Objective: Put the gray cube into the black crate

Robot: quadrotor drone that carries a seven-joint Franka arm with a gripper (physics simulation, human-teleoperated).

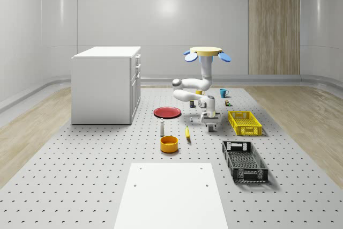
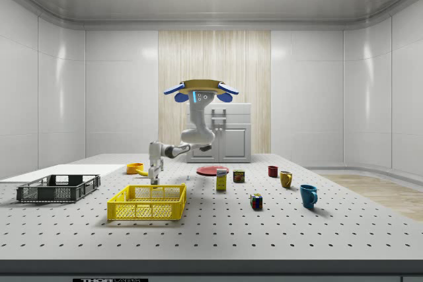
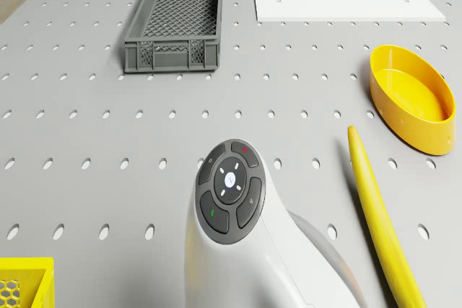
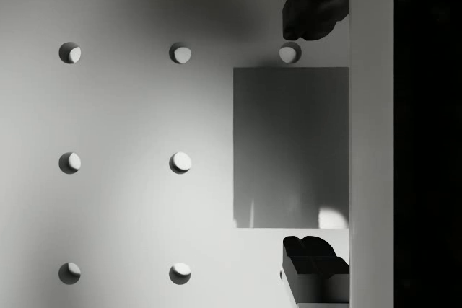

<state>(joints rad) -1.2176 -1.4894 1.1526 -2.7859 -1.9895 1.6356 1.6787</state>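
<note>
Jaws: spread wide, one dark fingertip on each side of the gray cube, neither pad seen touching it in the wrist view.
Gripper: the gripper points straight down, low over the perforated table, between the yellow crate and the banana.
Gray cube: sits flat on the table directly beneath the gripper, well apart from the black crate.
Black crate: stands on the table nearer the whole-scene camera than the gripper, toward that view's right; the drone view shows its mesh floor.
Arm: white, bent at the elbow, hanging down from the drone to the gripper; its wrist button pad faces up in the drone view.
Drone: hovers above the middle of the table, behind the gripper in the whole-scene view.
Surroundings: an orange bowl and a red plate lie to the whole-scene view's left of the gripper; a white cabinet stands farther left.
</note>
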